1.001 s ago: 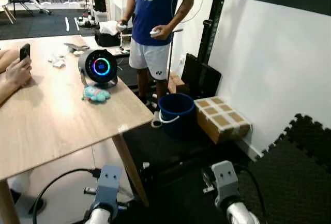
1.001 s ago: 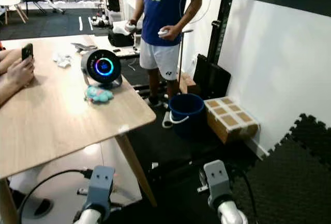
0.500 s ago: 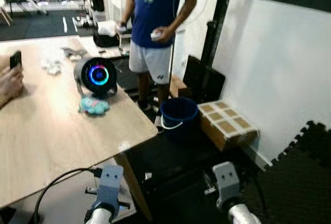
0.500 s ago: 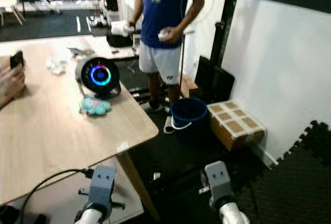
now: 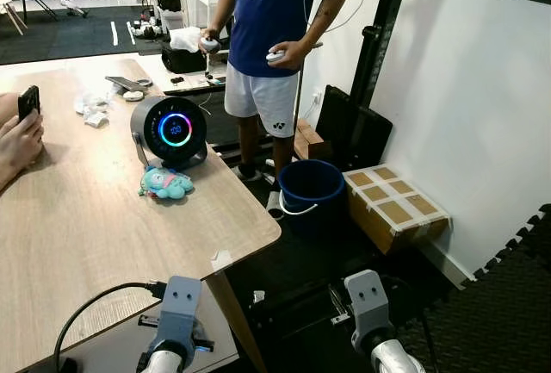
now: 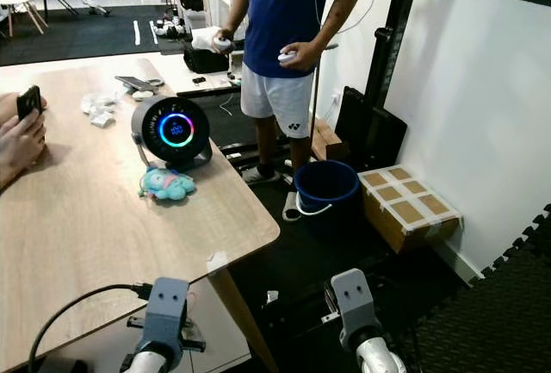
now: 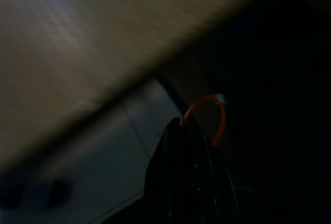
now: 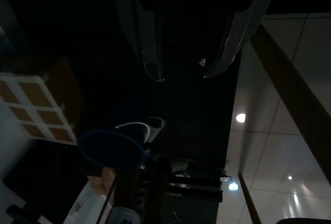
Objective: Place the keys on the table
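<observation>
In the dark left wrist view my left gripper (image 7: 184, 123) hangs below the table edge, its black fingers pressed together. An orange key ring (image 7: 218, 114) curls out from their tip; no keys themselves can be made out. The wooden table (image 5: 77, 226) spreads ahead on my left, and its pale top (image 7: 93, 38) slants above the left gripper. My right gripper (image 8: 181, 73) hangs low over the dark floor, open, with nothing between its fingers. Both wrist mounts, left (image 5: 179, 302) and right (image 5: 364, 297), sit low at the front of the eye views.
On the table stand a round speaker with a glowing ring (image 5: 172, 129) and a small blue plush toy (image 5: 165, 183). A seated person's hand with a phone (image 5: 24, 123) is at the left. A person in blue (image 5: 275, 20) stands beyond. Blue bucket (image 5: 312, 188) and cardboard box (image 5: 398, 208) lie at the right.
The camera has swung and steadied, so the table corner now sits closer and the blur is gone. Both arms hang low as before.
</observation>
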